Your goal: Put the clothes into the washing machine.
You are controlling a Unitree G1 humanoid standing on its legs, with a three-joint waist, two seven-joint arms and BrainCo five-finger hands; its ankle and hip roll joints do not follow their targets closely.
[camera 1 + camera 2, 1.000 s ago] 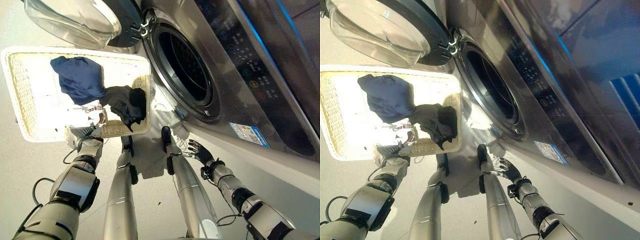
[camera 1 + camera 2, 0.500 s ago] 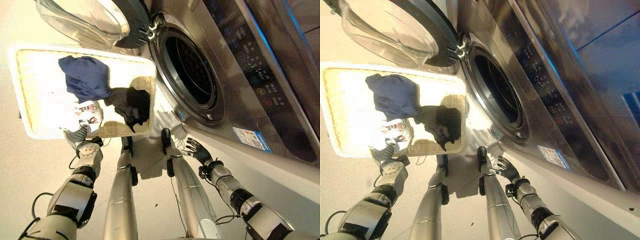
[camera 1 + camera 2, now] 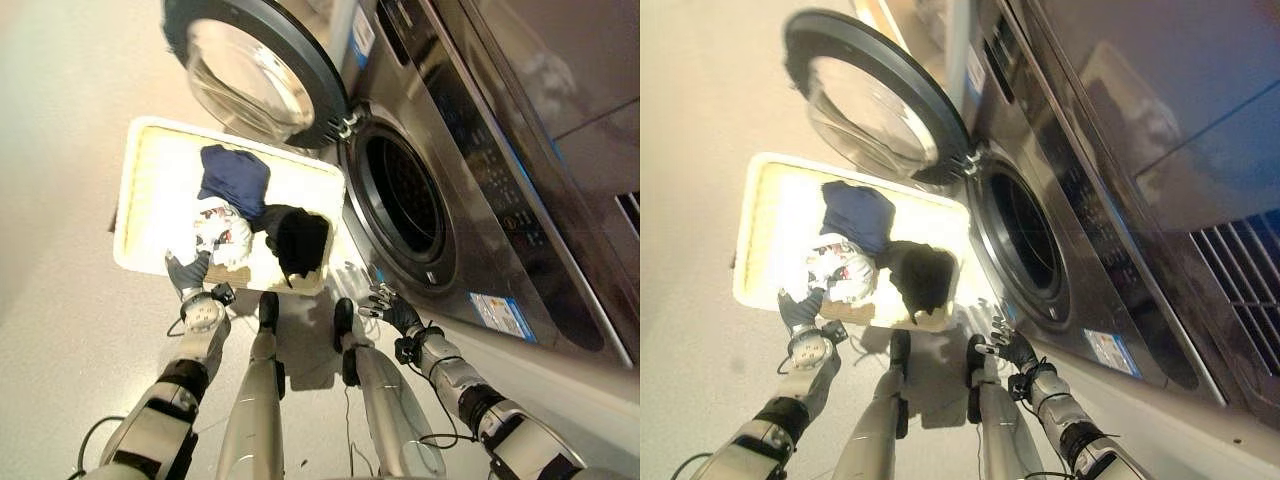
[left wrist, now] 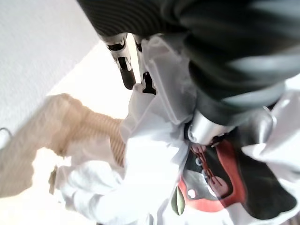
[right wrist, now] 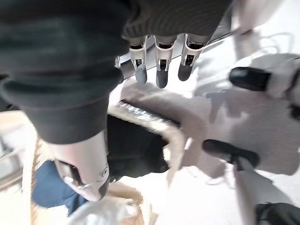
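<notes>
A cream wicker basket (image 3: 124,215) stands on the floor left of the washing machine. In it lie a navy garment (image 3: 236,176), a white garment with a red and black print (image 3: 222,230) and a black garment (image 3: 298,238) draped at the near right corner. My left hand (image 3: 190,273) is at the basket's near rim, partly closed, its fingers (image 4: 125,70) gripping the white printed garment (image 4: 150,164). My right hand (image 3: 388,310) hangs open and empty low in front of the machine, near the basket corner (image 5: 157,124) and the black garment (image 5: 131,150).
The washing machine's drum opening (image 3: 405,195) faces me on the right. Its round glass door (image 3: 255,75) is swung open to the left, above the basket's far side. Pale floor (image 3: 70,330) lies left of and before the basket.
The camera has swung, so the whole picture shifted. My left hand has risen at the basket's near rim and closed on the white printed garment. The right hand has also moved.
</notes>
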